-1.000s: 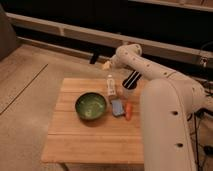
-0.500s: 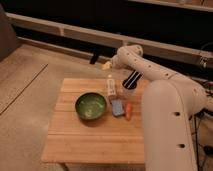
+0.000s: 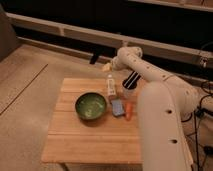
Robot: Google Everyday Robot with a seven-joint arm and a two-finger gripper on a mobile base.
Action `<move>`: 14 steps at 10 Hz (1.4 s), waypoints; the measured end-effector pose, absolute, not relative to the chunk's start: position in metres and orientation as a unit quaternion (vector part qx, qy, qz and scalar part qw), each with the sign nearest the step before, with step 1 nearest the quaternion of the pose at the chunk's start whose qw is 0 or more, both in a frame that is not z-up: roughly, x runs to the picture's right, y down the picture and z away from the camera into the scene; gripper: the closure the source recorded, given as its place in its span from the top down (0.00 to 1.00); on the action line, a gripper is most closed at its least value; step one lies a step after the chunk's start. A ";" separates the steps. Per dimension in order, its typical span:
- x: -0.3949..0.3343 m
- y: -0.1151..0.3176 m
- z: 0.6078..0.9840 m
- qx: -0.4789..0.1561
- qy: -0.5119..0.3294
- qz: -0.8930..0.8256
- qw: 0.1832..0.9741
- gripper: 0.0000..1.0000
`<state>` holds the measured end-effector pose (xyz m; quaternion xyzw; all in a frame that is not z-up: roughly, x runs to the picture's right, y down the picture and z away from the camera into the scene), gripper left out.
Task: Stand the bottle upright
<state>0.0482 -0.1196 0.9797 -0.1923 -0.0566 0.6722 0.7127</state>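
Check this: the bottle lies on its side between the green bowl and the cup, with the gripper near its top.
Not quite. The camera view shows the bottle standing upright, not on its side. It is between the green bowl and the cup, with the gripper near its top.

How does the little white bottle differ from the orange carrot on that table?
The small whitish bottle stands upright; the orange carrot lies flat. The bottle is pale with a label; the carrot is plain orange. Both rest on the wooden table, right of the green bowl. The gripper hangs above and behind the bottle, apart from it.
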 end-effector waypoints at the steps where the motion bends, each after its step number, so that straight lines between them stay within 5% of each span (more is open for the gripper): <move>1: 0.049 -0.115 0.986 -0.200 -0.045 0.672 0.712 0.65; 14: 0.052 -0.055 1.054 -0.272 0.061 0.692 0.666 0.64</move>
